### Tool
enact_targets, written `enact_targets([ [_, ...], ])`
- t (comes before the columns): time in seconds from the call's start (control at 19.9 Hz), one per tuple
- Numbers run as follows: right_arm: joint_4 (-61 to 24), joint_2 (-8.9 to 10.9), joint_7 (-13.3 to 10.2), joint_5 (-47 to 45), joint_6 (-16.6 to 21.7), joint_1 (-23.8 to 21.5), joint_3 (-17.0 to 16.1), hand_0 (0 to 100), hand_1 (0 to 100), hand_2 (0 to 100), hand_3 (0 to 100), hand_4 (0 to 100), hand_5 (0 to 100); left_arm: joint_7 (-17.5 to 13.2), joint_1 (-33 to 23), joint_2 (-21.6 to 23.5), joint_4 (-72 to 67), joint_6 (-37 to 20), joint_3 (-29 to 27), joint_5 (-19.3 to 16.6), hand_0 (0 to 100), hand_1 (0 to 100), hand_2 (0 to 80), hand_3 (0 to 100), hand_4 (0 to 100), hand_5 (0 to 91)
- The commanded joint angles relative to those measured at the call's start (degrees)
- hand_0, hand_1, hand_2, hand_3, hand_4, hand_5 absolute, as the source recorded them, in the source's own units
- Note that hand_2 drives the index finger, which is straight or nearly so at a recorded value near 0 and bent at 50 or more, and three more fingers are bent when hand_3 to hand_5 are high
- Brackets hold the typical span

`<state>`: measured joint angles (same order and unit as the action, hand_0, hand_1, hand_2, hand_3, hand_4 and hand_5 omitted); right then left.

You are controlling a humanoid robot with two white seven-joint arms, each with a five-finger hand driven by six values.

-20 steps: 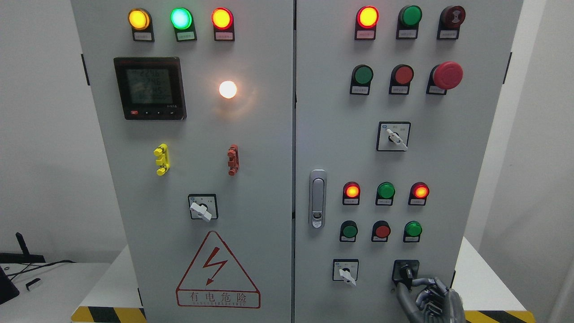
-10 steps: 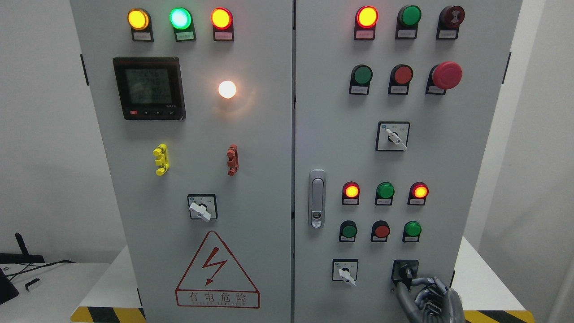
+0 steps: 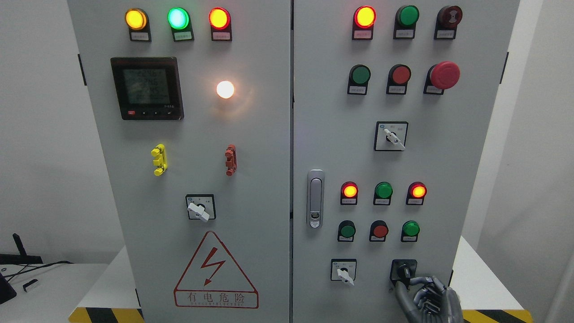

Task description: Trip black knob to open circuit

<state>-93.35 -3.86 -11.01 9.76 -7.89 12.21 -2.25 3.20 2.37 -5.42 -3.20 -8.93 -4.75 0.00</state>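
One small black knob sits on a black square plate low on the grey metal cabinet, just above the right hand. The grey robot hand comes up from the bottom edge, and its fingers curl toward the knob, with the top finger touching the knob's lower side. I cannot tell if the hand really grips it.

To the left of the hand is a white turn switch on a white square plate. Right above the knob are three small round push buttons, green, red and green. Above those sit three little lamps; the red ones on the outside glow. Farther up from the hand is a big red mushroom button. A silver door handle is up and to the left. Far to the left of the hand is a red triangle warning sign with a lightning bolt, and high above it a black screen with numbers
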Motion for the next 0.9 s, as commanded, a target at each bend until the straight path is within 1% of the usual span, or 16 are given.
enact_targets([
  [0.0,0.10,-0.01,0.37,0.00,0.07,0.01,0.23,31,76,55,90,93,100,-0.04,0.00,0.06,-0.05,-0.04,0.00,-1.76,12,39,0.0,0,0,0.0],
  [0.35,0.28,-0.10,0.37,0.09,0.07,0.01,0.93,31,75,54,90,92,100,-0.04,0.00,0.06,0.04,-0.04,0.00,-1.76,12,39,0.0,0,0,0.0],
  [0.85,0.28,-0.10,0.46,0.00,-0.02,0.01,0.94,31,75,54,90,92,100,-0.04,0.00,-0.03,0.04,-0.04,0.00,-1.76,12,39,0.0,0,0,0.0],
])
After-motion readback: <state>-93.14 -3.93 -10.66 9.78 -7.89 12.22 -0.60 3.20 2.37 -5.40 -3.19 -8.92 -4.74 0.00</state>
